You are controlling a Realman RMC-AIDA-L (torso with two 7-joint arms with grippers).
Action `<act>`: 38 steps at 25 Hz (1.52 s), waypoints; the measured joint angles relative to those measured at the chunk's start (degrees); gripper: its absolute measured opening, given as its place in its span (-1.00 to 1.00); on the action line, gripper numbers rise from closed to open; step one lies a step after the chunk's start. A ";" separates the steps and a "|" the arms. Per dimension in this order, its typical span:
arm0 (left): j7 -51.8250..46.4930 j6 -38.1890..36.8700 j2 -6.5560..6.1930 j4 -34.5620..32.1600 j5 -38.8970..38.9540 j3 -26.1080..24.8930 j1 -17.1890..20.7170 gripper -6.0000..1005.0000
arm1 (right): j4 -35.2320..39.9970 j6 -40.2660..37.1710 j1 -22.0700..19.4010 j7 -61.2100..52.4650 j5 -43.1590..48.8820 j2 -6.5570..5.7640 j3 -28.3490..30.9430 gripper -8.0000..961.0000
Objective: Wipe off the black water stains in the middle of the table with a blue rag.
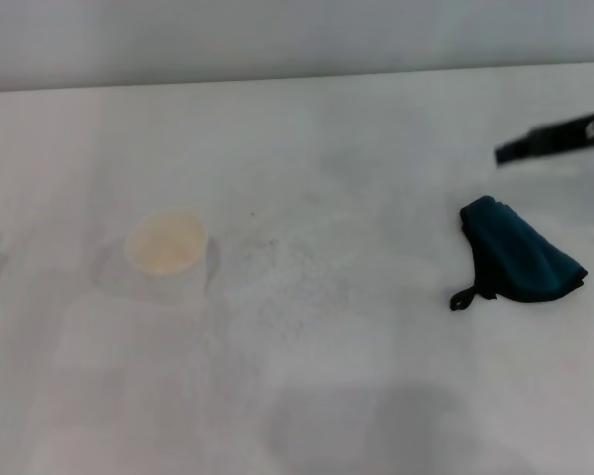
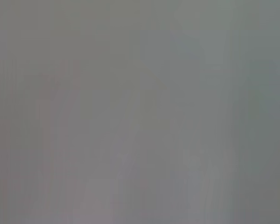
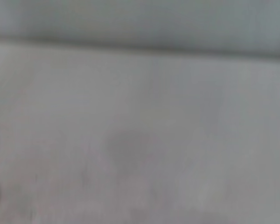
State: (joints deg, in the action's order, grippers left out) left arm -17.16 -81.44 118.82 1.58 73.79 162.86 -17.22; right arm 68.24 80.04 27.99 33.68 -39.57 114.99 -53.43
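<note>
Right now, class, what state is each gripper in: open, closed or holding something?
Left gripper: not in view.
Right gripper: only a dark tip shows, above the blue rag and apart from it; open or closed cannot be told.

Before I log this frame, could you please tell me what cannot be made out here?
Right tool: head view, mostly cut off by the right edge.
Left tool: in no view; left wrist view is blank grey.
Black water stains: head view, too small to pick out on the table.
</note>
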 joint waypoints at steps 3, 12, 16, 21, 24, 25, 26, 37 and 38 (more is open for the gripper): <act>0.01 0.01 0.00 0.03 0.17 0.00 0.00 0.75 | -0.13 -3.39 -0.89 4.50 -3.31 0.00 4.09 -0.38; 0.02 0.43 -0.08 0.33 1.22 0.00 -0.18 0.75 | -10.82 -12.60 -5.26 30.47 -31.17 -0.22 18.96 -0.38; 0.02 0.77 -0.08 0.86 1.63 0.00 -0.18 0.75 | -21.74 -12.48 -5.72 47.33 -44.12 -0.22 27.28 -0.38; 0.02 0.78 -0.08 0.97 2.81 -0.05 -0.27 0.75 | -31.74 -12.75 -6.47 66.14 -54.46 -0.13 30.66 -0.38; 0.02 1.32 -0.09 1.19 3.66 -0.08 -0.62 0.75 | -37.43 -12.76 -6.52 78.59 -58.87 0.01 32.16 -0.38; 0.02 1.55 -0.09 1.31 3.74 -0.08 -0.77 0.75 | -39.24 -12.66 -6.53 82.55 -60.51 0.03 32.48 -0.38; 0.02 1.77 -0.09 1.43 3.76 -0.09 -0.90 0.75 | -41.18 -12.51 -6.53 86.70 -62.32 0.07 32.62 -0.38; 2.41 2.35 -0.04 1.61 3.87 -0.25 -1.69 0.75 | -56.10 -13.63 -6.88 119.02 -73.90 0.24 32.75 -0.19; 2.49 2.34 0.01 1.58 4.04 -0.44 -1.75 0.75 | -56.41 -14.21 -6.96 119.33 -74.23 0.24 32.75 -0.15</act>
State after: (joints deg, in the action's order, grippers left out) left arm -14.67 -79.10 118.84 3.16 77.83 162.42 -18.97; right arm 11.83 65.83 21.03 153.01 -113.80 115.23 -20.68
